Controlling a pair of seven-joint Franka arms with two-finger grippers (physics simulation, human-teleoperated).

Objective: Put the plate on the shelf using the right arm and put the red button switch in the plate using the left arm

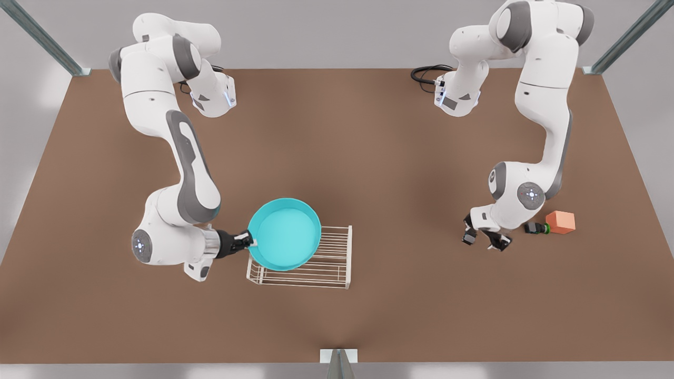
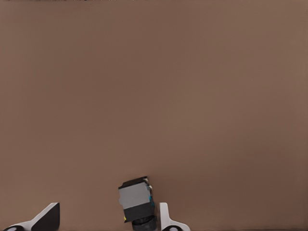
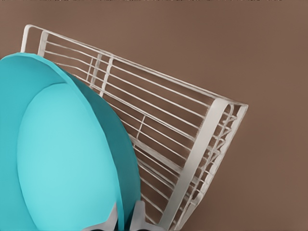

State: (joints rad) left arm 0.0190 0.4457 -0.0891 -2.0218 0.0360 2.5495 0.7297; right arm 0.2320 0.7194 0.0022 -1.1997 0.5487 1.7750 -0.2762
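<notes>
My right gripper point(image 1: 248, 242) is shut on the rim of the turquoise plate point(image 1: 284, 234), at the front view's left. It holds the plate tilted over the left part of the white wire shelf point(image 1: 330, 263). In the right wrist view the plate point(image 3: 62, 159) hangs in front of the shelf point(image 3: 183, 120), with the rim pinched between the fingertips point(image 3: 137, 217). My left gripper point(image 1: 482, 238) is open, low over the table at the front view's right. Between its fingers point(image 2: 166, 220) lies a small black and grey boxy body, the red button switch point(image 2: 137, 199), close to one finger; its red cap is hidden.
A black switch with a green end point(image 1: 537, 228) and a salmon-orange cube point(image 1: 561, 221) lie just right of my left gripper in the front view. The brown table point(image 1: 368, 158) stretches wide between the two arms. Metal frame posts stand at the table's corners.
</notes>
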